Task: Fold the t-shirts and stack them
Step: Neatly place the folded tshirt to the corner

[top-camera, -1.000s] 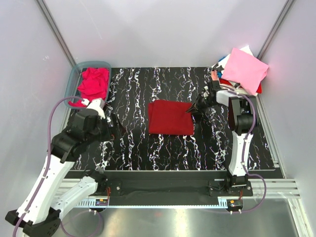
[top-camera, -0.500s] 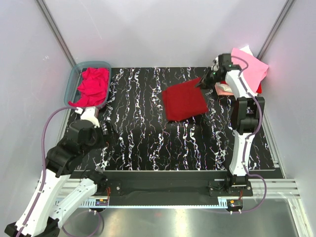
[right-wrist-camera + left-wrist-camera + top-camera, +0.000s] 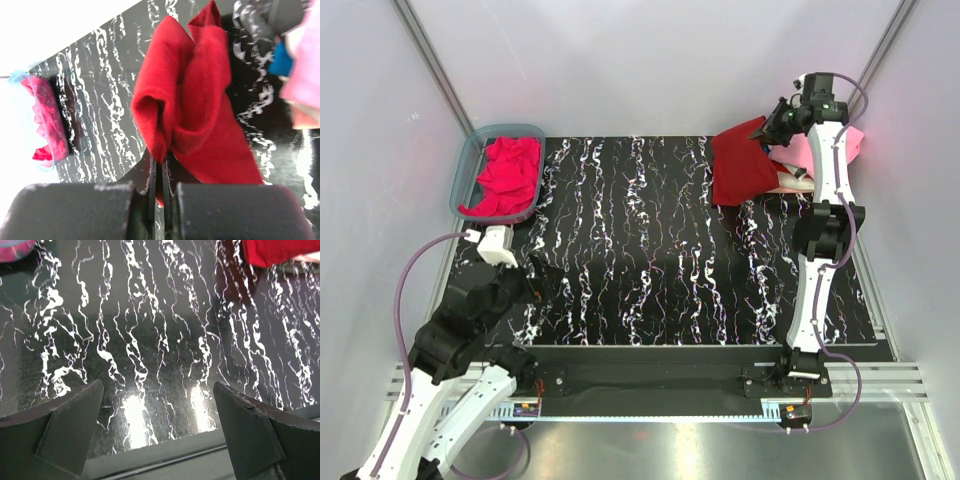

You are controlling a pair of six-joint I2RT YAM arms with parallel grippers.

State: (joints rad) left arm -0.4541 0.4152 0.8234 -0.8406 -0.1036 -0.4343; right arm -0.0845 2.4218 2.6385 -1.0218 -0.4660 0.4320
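Crimson shirt aloft at the stack's edge, carried by the right arm

The right end effector [image 3: 782,118], jaws pinched shut on a fold of the folded dark crimson cloth t-shirt [image 3: 740,168], hangs over the far right corner of the black white-veined bench [image 3: 640,260]. The shirt droops down and leftward from the grip, its long axis slanting toward the bench, while the pale pink folded shirt [image 3: 850,140] topping the stack lies just to its right — so the placing move, I judge, runs rightward. The left end effector [image 3: 159,415], spread wide and empty, hovers near-left, well apart — on the side of the translucent blue-grey plastic tub [image 3: 470,150] holding a magenta-pink shirt [image 3: 508,172]
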